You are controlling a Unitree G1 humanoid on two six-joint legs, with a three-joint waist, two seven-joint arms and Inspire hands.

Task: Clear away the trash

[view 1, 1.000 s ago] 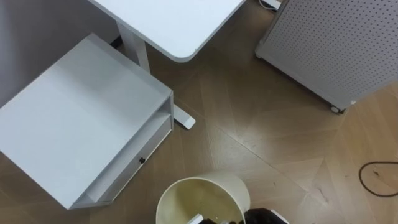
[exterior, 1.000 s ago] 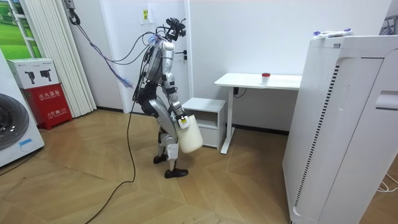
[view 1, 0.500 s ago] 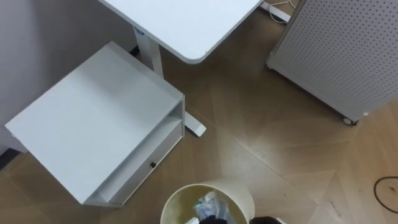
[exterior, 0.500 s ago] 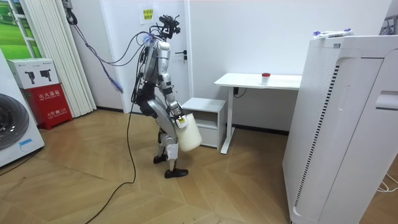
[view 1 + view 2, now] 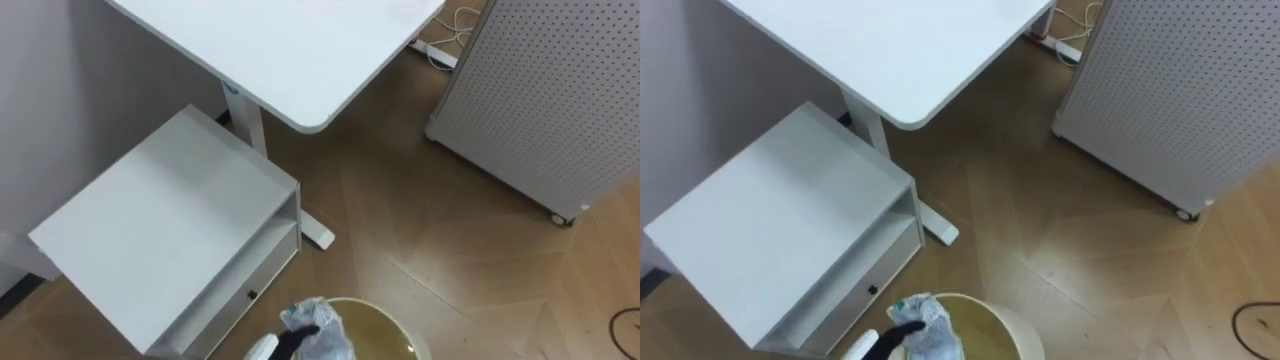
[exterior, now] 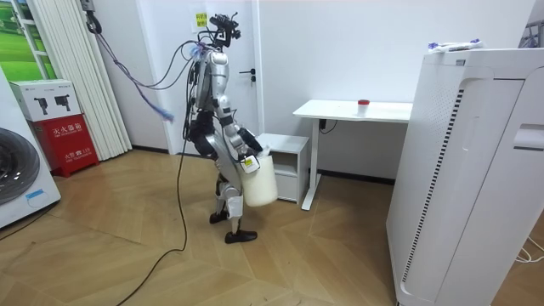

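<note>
Stands on a wooden floor (image 5: 450, 230) beside a low white cabinet (image 5: 160, 240) and a white desk (image 5: 290, 40), near a perforated white panel (image 5: 550, 90). Has crumpled clear plastic garbage (image 5: 320, 328) at the open left hand (image 5: 290, 342), just above the rim of a cream waste bin (image 5: 388, 330). Carries that bin at the right hand (image 6: 248, 164); its fingers are closed.
</note>
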